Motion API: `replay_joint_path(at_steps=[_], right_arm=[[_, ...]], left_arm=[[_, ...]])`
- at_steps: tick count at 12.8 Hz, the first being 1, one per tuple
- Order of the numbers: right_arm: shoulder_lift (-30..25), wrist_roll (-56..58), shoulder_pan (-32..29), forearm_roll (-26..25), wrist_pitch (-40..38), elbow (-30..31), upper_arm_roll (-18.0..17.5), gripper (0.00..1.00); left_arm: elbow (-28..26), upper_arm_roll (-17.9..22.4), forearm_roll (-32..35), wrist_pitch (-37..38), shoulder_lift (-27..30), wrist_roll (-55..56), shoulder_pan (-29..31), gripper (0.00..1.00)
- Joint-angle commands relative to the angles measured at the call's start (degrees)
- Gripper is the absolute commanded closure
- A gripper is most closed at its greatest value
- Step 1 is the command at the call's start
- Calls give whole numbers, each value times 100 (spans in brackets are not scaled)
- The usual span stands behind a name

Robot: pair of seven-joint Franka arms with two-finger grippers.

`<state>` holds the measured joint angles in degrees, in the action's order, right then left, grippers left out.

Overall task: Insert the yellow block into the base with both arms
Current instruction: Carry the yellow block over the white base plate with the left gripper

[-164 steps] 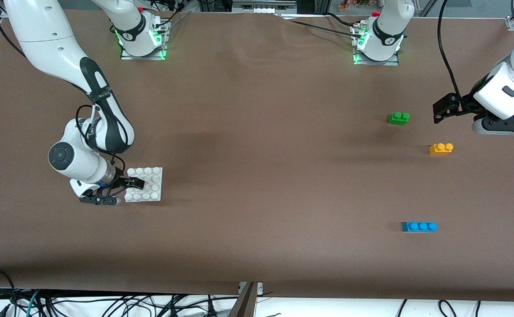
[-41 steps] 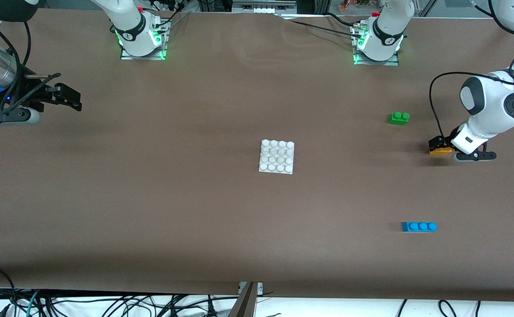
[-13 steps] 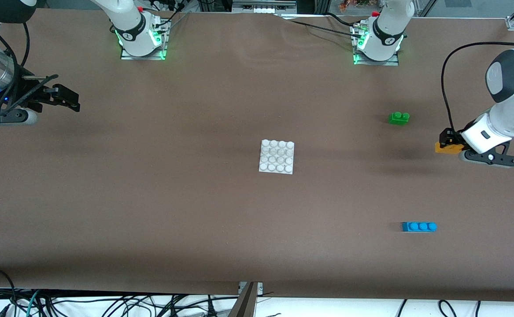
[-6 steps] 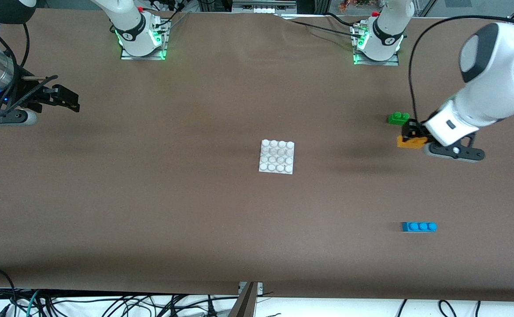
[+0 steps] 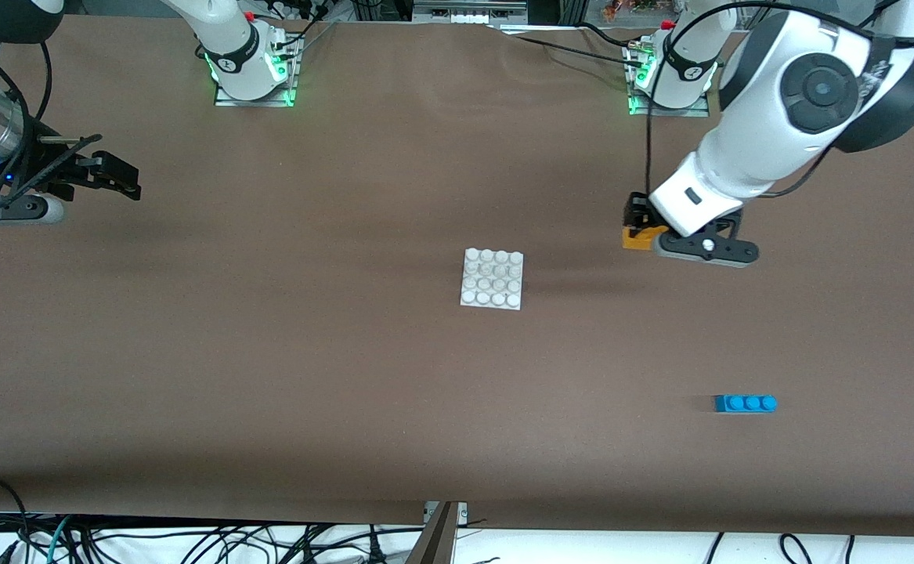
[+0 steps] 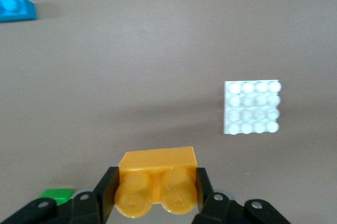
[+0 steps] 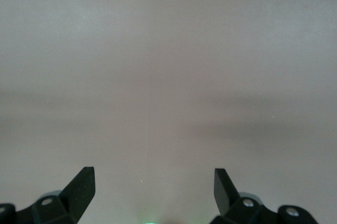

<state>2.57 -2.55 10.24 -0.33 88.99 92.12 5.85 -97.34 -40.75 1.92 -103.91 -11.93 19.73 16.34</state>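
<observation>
Left hand [image 5: 638, 227], clamped on the yellow block [image 5: 637, 238], has swung in from the tabletop's end toward the white base [image 5: 492, 279] mid-tabletop — insertion nears; right hand [image 5: 116, 176] waits, fingers apart

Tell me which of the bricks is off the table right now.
The yellow brick: it is up in the air, clamped in the left gripper. The blue brick and the green brick lie on the table.
</observation>
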Motion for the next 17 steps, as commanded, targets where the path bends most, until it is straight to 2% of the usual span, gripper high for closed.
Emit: replay_joint_path(at_steps=[1,2,3,9,12,14,17], right_arm=[[51,-44,-66,-2,-22,-124,-40,0],[51,-44,-66,-2,-22,-124,-40,0],[51,-44,-57,-2,-22,-124,-40,0],[51,-44,-66,-2,-22,-124,-40,0],[51,-44,-66,-2,-22,-124,-40,0],[51,-44,-66,-2,-22,-124,-40,0],[51,-44,-66,-2,-22,-133,-40,0]], left_arm=[[365,145,-42,91,-503,470,-602,67],[365,372,-42,73,-529,558,-823,67],[365,427,-42,12,-599,628,-1000,67],[339,445,63,-971,-1117,1322,-1493,68],[356,436,983,-1104,-1617,2225,-1975,68],[357,436,1459,-1472,-2004,2841,-2257,68],[357,436,1820,-1956,-2436,2870,-2389,69]])
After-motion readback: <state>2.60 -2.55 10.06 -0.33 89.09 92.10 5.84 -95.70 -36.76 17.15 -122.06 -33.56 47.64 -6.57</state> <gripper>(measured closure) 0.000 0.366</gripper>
